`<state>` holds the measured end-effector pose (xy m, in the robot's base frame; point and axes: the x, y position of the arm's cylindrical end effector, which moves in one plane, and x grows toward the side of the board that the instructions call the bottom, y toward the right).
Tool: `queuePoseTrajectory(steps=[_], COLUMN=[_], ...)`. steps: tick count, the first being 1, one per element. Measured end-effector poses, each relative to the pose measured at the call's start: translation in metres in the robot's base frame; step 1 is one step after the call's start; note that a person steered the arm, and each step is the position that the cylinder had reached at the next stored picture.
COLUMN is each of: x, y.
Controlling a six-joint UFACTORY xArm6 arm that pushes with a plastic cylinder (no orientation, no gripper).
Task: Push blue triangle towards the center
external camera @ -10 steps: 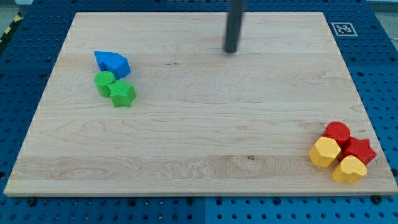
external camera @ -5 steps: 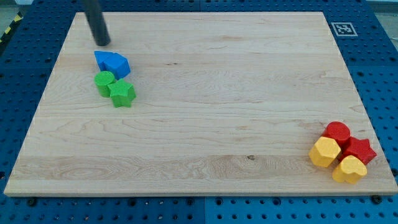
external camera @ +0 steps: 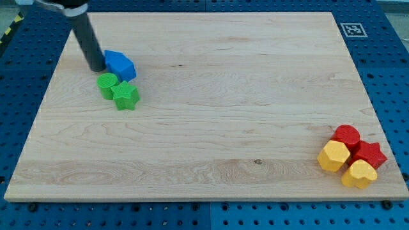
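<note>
The blue triangle [external camera: 119,65] is seen in the upper left of the frame, lying on the wooden table [external camera: 211,128] well away from the table's middle. The dark rod [external camera: 87,39] is tilted in from the frame's upper left corner, and my tip [external camera: 97,68] is set down at the blue triangle's left edge, touching it or just beside it; the rod covers that edge, so contact cannot be confirmed. No gripper is fitted to the arm, so nothing is held and no opening can be told. Just below the blue triangle a green cylinder [external camera: 107,84] is seen, and a green star [external camera: 126,96] is placed against it towards the lower right; the green cylinder lies directly beneath my tip, close to it. In the lower right corner of the frame four blocks are clustered, touching one another: a red cylinder [external camera: 347,136] at the top, a red star [external camera: 370,154] on the right, a yellow hexagon [external camera: 334,156] on the left and a yellow heart [external camera: 359,174] at the bottom. A black and white marker tag [external camera: 352,29] is fixed just outside the table's upper right corner. The table is set on a blue perforated board [external camera: 393,76].
</note>
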<state>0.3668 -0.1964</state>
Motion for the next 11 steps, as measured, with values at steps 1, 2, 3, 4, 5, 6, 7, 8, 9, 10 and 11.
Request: queuePoseTrajectory(steps=[1, 2, 3, 4, 5, 6, 7, 8, 9, 10, 11], x=[0.002, 0.008, 0.002, -0.012, -0.028, -0.038, -0.038, -0.038, -0.042, -0.042, -0.042], y=[0.036, 0.065, 0.068, 0.039, 0.01, 0.012, 0.033, 0.07, 0.098, 0.13, 0.137])
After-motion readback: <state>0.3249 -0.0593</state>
